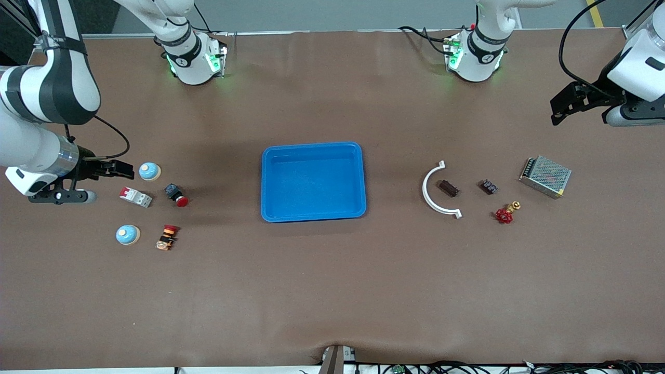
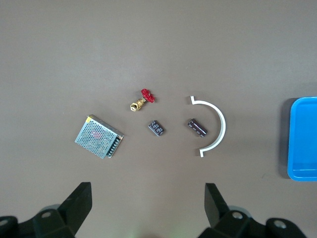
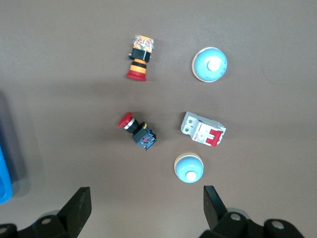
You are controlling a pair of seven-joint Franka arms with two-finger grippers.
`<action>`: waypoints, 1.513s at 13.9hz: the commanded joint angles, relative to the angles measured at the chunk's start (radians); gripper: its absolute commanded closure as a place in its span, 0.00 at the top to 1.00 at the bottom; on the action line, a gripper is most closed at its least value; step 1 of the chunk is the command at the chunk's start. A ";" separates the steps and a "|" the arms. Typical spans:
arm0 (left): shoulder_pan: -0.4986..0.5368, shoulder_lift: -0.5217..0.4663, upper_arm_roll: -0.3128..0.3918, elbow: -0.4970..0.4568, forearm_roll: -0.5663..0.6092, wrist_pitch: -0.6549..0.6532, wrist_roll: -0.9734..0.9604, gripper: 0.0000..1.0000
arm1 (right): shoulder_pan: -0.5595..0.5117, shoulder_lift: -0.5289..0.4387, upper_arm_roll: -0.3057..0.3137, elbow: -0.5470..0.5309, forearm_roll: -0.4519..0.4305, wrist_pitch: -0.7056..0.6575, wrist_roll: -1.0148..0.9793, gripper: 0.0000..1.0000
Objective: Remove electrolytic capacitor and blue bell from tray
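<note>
Two blue dome bells lie toward the right arm's end of the table, one [image 1: 149, 171] farther from the front camera and one [image 1: 127, 235] nearer. Both show in the right wrist view [image 3: 188, 167] [image 3: 210, 65]. A dark brown capacitor [image 1: 449, 188] [image 2: 196, 127] lies inside a white arc [image 1: 434, 195] toward the left arm's end. A second small dark part [image 1: 488, 187] [image 2: 157, 127] lies beside it. My right gripper [image 1: 126, 169] [image 3: 147, 206] is open and empty, up beside the farther bell. My left gripper [image 1: 558, 109] [image 2: 147, 203] is open and empty, high over bare table near the metal box.
An empty blue tray [image 1: 311, 182] sits mid-table. A red-and-white breaker [image 1: 136, 197] and two red push buttons [image 1: 176, 195] [image 1: 167, 238] lie among the bells. A red valve [image 1: 505, 214] and a perforated metal box [image 1: 545, 176] lie near the capacitor.
</note>
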 commanded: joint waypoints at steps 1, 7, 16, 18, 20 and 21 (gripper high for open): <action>0.005 -0.002 -0.004 0.006 -0.010 -0.011 0.019 1.00 | 0.037 0.023 -0.013 0.040 0.005 -0.015 0.021 1.00; 0.004 -0.002 -0.004 0.006 -0.010 -0.011 0.016 1.00 | 0.120 0.024 -0.086 0.073 -0.010 -0.021 0.067 1.00; -0.002 -0.002 -0.004 0.008 -0.010 -0.010 0.010 1.00 | 0.253 -0.010 -0.240 0.316 0.025 -0.257 0.200 1.00; -0.002 -0.002 -0.004 0.010 -0.012 -0.008 0.010 1.00 | 0.260 -0.011 -0.266 0.390 0.060 -0.315 0.193 1.00; -0.001 -0.002 -0.004 0.010 -0.013 -0.004 0.010 1.00 | 0.278 -0.010 -0.292 0.441 0.060 -0.352 0.190 1.00; -0.001 -0.002 -0.004 0.011 -0.013 -0.004 0.008 1.00 | 0.284 -0.010 -0.301 0.462 0.060 -0.369 0.188 1.00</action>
